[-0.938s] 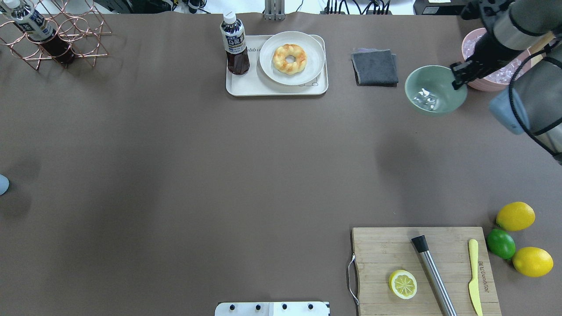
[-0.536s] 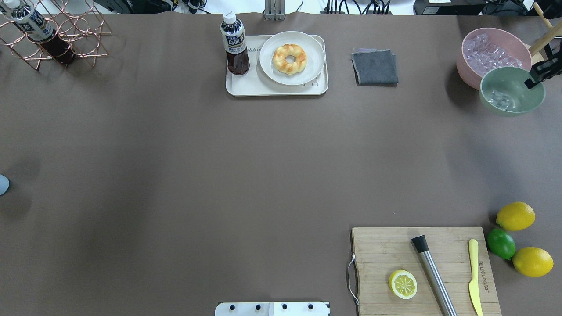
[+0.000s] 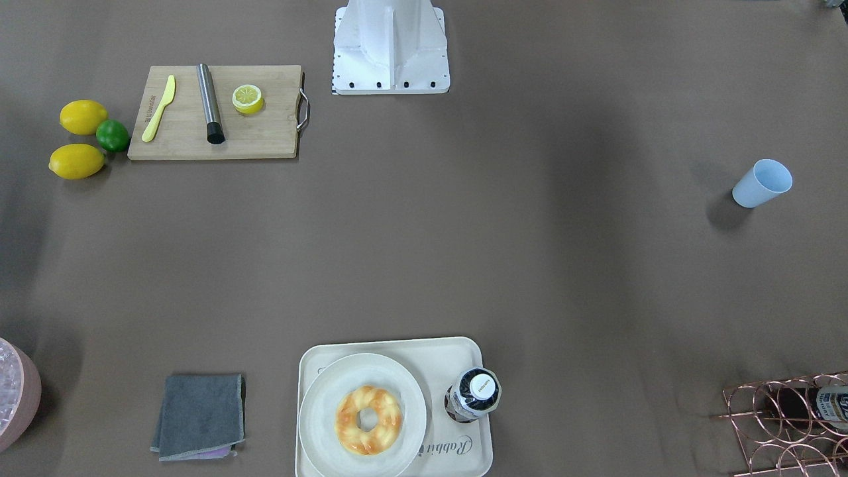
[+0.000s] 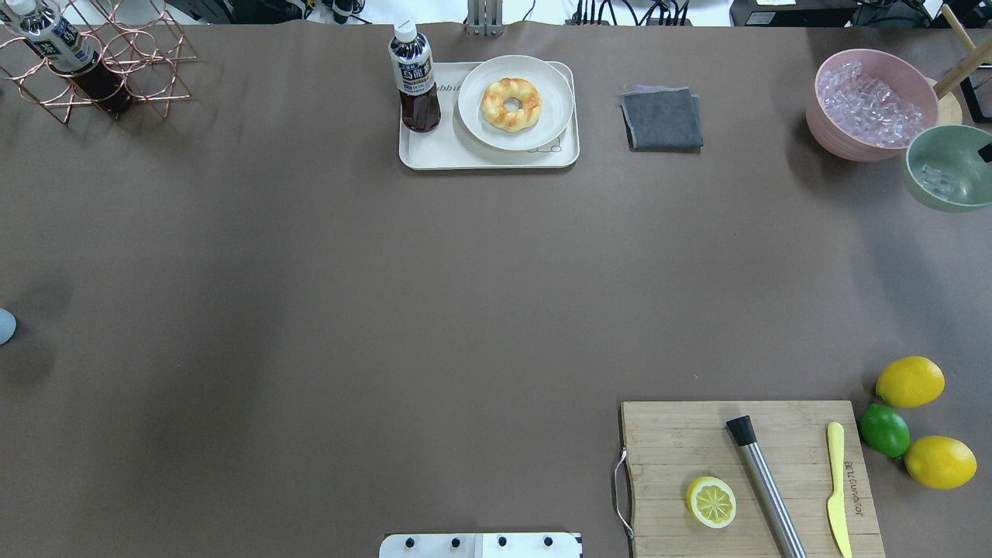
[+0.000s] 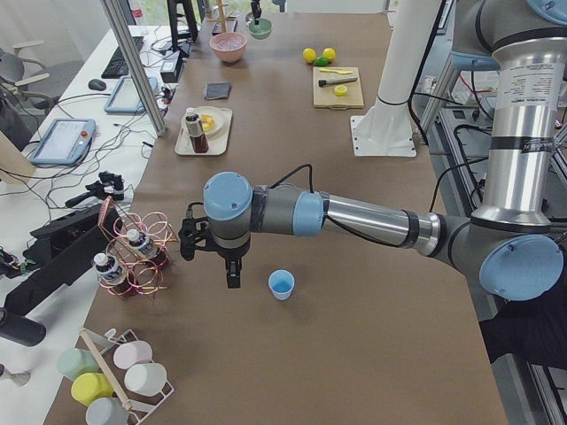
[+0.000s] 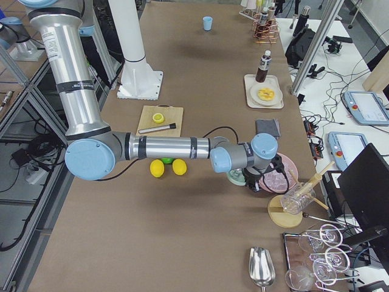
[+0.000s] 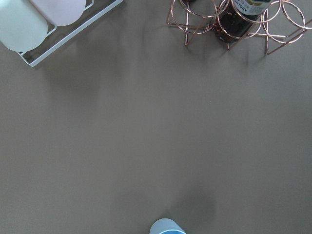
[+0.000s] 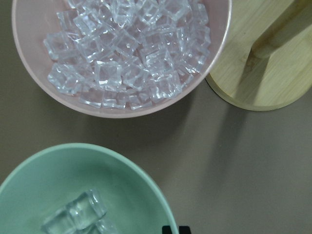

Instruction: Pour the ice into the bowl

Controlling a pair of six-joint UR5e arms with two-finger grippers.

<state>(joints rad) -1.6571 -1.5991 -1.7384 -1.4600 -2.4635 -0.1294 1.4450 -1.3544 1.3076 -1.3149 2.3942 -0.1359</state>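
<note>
On your surface (image 4: 387,271) the pink container (image 4: 821,128) stands just beside the bowl (image 4: 957,147). The right gripper (image 8: 169,229) has its jaws clamped on the bowl's rim; the left gripper (image 5: 210,257) is open and empty. A few cubes of ice (image 8: 78,212) lie in the bowl.

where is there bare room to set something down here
Widest bare patch: the middle, between the tray, the cutting board and the blue cup. Also between grey cloth and pink ice bowl. Crowded: far right corner, with mint-green bowl beside the pink one.
</note>
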